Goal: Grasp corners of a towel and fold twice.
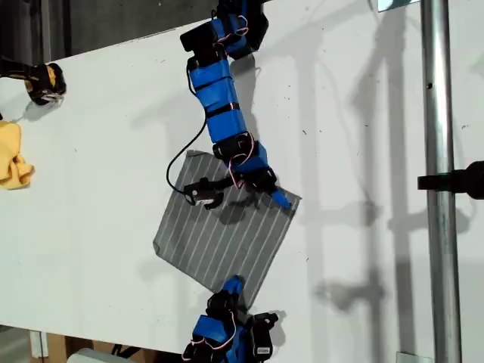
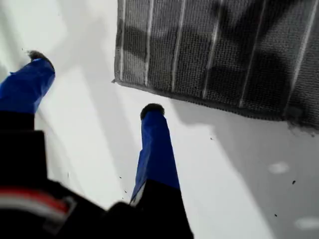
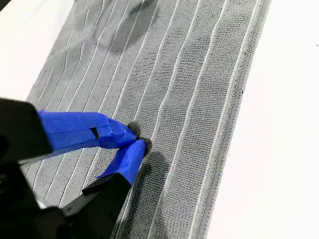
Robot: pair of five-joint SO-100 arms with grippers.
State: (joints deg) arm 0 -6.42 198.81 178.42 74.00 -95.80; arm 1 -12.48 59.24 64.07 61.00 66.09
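Blue-taped fingers (image 2: 154,144) of my first gripper (image 2: 95,83) fill the near part of the first wrist view, spread wide apart with nothing between them, their dark tips hanging over bare white table (image 2: 239,174). Just ahead of those tips lies the towel (image 2: 224,50), grey with thin white stripes, and one of its corners (image 2: 115,80) sits a little beyond the gap between the two fingers, apart from both. In the exterior view this first gripper (image 1: 233,286) comes up from the near edge of the table (image 1: 98,204), with its tip right at the closest corner of the towel (image 1: 219,242). My second gripper (image 3: 137,137) is closed, its two tips meeting on the towel (image 3: 189,74) well inside the cloth; I cannot tell whether any fabric is caught between them. Beside it, past several stripes, runs a hemmed edge of the towel with white table beyond. In the exterior view my second gripper (image 1: 278,198) reaches down from the far side, its blue tip near the corner of the towel toward that view's right. The towel lies flat and unfolded, turned like a diamond between the two grippers. A crumpled yellow cloth (image 1: 11,155) lies well away from both grippers.
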